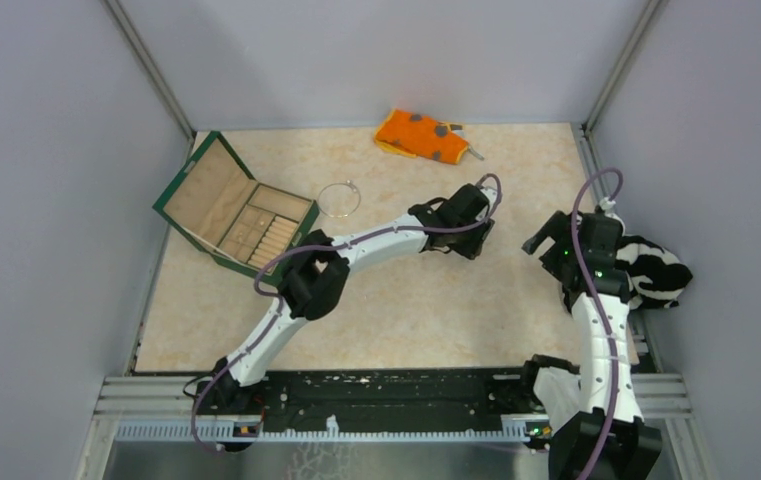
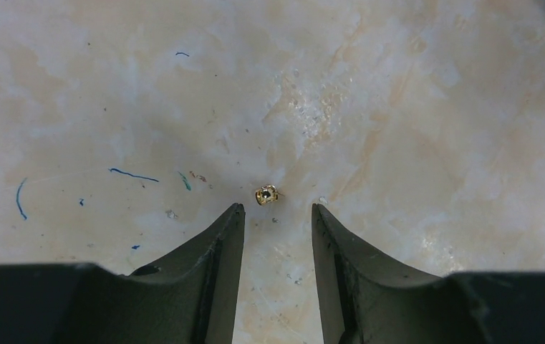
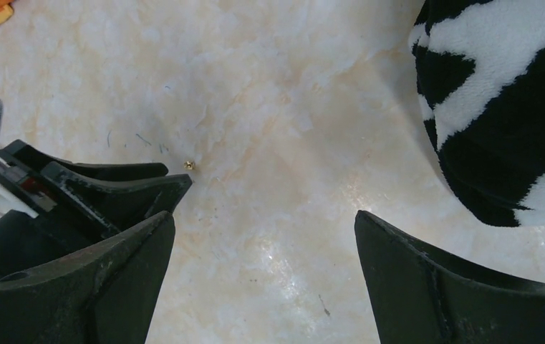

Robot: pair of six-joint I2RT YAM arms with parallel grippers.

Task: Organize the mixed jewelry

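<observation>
As the left arm stretches forward, the left gripper gapes before a gold bead.

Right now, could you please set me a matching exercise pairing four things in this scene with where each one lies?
Things:
1. wire bangle
2. tiny gold bead
3. orange grey-spotted cloth
4. black-and-white striped cloth

Places:
A. at the far edge of the table
B. just ahead of the left pincer, untouched
C. beside the open wooden box
D. at the right edge, beside the right arm

Pairs: 1-C, 2-B, 3-A, 4-D.
</observation>
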